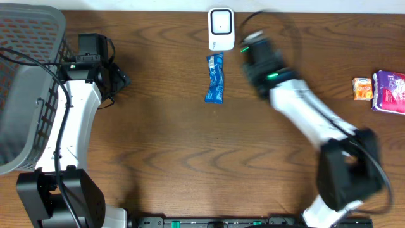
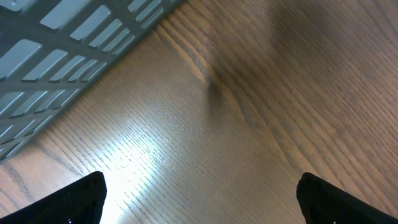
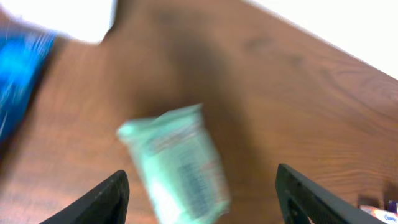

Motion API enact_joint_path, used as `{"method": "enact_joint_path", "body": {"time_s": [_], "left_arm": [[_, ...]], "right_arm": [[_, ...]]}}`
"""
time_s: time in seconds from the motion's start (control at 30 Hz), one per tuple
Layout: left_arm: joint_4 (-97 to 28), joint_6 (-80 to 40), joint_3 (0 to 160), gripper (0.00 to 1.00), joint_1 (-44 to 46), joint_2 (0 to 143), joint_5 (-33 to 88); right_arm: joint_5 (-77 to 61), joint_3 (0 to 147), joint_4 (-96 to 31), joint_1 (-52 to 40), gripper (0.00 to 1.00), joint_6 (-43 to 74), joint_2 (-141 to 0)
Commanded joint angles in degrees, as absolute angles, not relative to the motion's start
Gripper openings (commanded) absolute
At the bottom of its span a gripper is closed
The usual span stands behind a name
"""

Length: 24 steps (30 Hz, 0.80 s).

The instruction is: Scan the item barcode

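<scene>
I watch a brown wooden worktop [image 1: 158, 126] from above. The white scanner [image 1: 221, 28] sits at twelve o'clock, and a blue packet [image 1: 215, 78] lies just below it. My right gripper [image 1: 256, 60] hovers at about one o'clock, just right of the scanner. My left gripper [image 1: 117, 79] waits at ten o'clock beside a grey basket [image 1: 25, 82], with its fingers spread wide over bare wood. More packets [image 1: 380, 88] lie far off at three o'clock.

The right wrist view shows what the overhead view hides: a pale green packet [image 3: 180, 168] with printed lines on it, lying loose between the right fingers [image 3: 106, 199]. Those fingers are spread and touch nothing, so the packet is not pinched. From above, the arm covers this packet completely. The same view shows the blue packet at its nine o'clock edge, but everything in it is blurred.

My worry is that the green packet may settle with its barcode turned away from the scanner, forcing a regrasp. The blur suggests fast motion, so a finger could also knock it aside.
</scene>
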<state>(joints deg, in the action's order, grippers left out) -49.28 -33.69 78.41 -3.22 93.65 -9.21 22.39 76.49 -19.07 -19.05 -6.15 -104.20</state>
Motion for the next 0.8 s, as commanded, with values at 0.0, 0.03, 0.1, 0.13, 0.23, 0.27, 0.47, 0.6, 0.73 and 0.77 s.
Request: {"method": "enact_joint_path", "body": {"time_s": [0.0,0.03,0.1,0.13,0.23,0.27,0.47,0.6,0.73,0.77], "left_arm": [[-49.45,-34.37,78.43,0.98,-3.36,93.86,-9.91],[-49.45,-34.37,78.43,0.98,-3.36,93.86,-9.89],[-49.45,-34.37,78.43,0.98,-3.36,93.86,-9.91],[-49.45,-34.37,78.43,0.98,-3.36,93.86,-9.91],[-49.45,-34.37,78.43,0.98,-3.36,93.86,-9.91],[-49.45,-34.37,78.43,0.98,-3.36,93.86,-9.91],[-49.45,-34.37,78.43,0.98,-3.36,93.86,-9.91],[-49.45,-34.37,78.43,0.98,-3.36,93.86,-9.91],[-49.45,-34.37,78.43,0.98,-3.36,93.86,-9.89],[-49.45,-34.37,78.43,0.98,-3.36,93.86,-9.91]], "right_arm": [[6.87,77.36,-19.81,-11.57,0.68,-3.60,-101.36],[2.31,77.32,-20.10,-9.52,0.67,-3.64,-101.38],[-6.24,76.86,-20.23,-5.80,0.63,-3.62,-102.41],[-11.03,76.77,-20.51,-3.81,0.59,-3.62,-103.42],[-21.93,76.77,-20.58,0.19,0.55,-2.87,-107.28],[-25.28,76.77,-20.38,1.23,0.55,-2.44,-109.01],[-35.00,76.77,-18.52,3.31,0.51,-1.28,-118.45],[-38.06,76.77,-17.28,3.33,0.51,-0.38,-122.80],[-38.06,76.77,-17.63,3.29,0.38,0.89,-124.51],[-38.06,76.77,-17.82,3.29,0.33,1.21,-124.51]]}}
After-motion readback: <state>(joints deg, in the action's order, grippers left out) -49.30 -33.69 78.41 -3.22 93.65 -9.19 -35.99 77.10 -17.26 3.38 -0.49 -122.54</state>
